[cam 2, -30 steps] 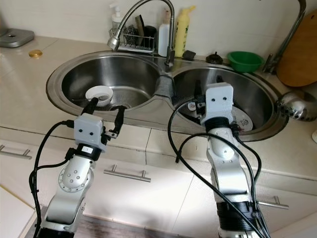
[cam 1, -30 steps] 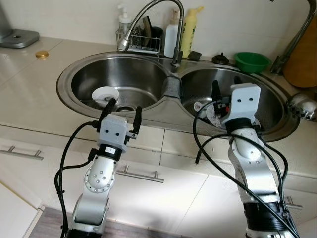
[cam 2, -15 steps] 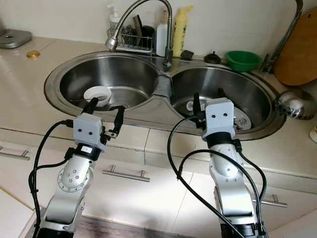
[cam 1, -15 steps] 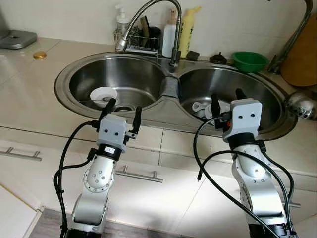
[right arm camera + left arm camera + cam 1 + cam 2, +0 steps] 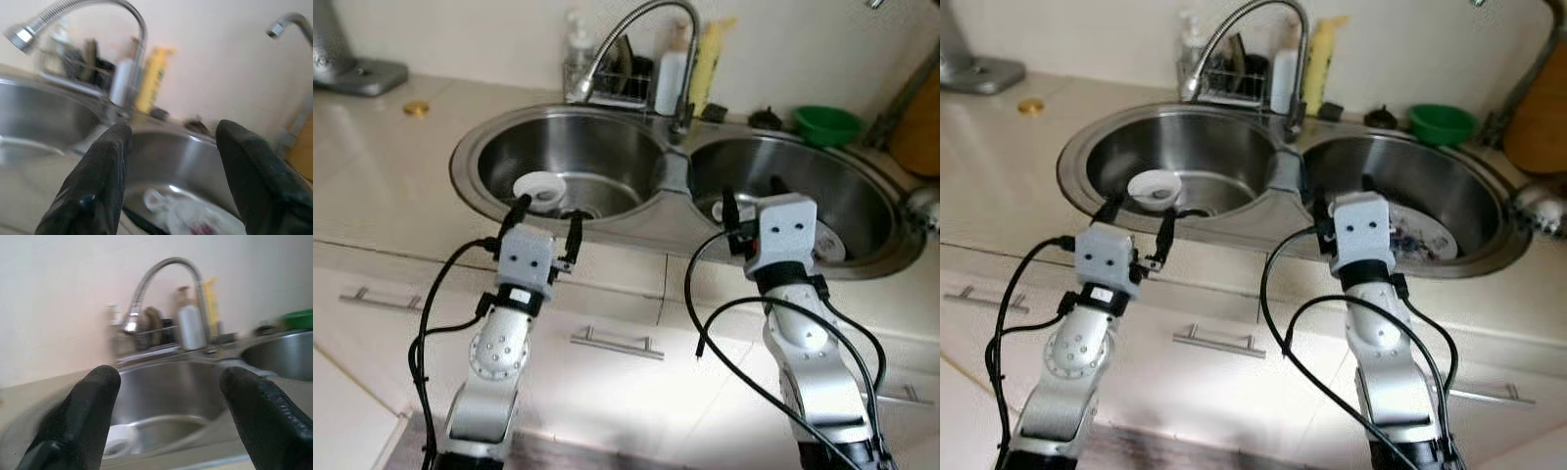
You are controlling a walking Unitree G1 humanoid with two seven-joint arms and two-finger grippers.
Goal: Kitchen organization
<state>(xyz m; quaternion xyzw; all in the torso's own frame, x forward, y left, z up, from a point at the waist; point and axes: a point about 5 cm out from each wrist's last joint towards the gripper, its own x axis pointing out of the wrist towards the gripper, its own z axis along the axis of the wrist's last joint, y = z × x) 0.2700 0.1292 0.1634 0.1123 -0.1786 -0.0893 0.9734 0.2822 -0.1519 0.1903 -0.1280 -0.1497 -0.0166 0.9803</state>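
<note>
I see one double sink [image 5: 460,162] with two basins: a white bowl [image 5: 539,186] lies in the left one, a patterned plate [image 5: 1420,243] in the right, partly hidden behind my arm. My left gripper [image 5: 545,208] and right gripper [image 5: 171,161] hover at the near rim, each spread wide and empty. One curved faucet [image 5: 636,29] rises behind; the bottles [image 5: 690,69] there are blurred.

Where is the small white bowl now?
The white bowl lies in the left basin of the sink, near the drain, just beyond the left hand.
</note>
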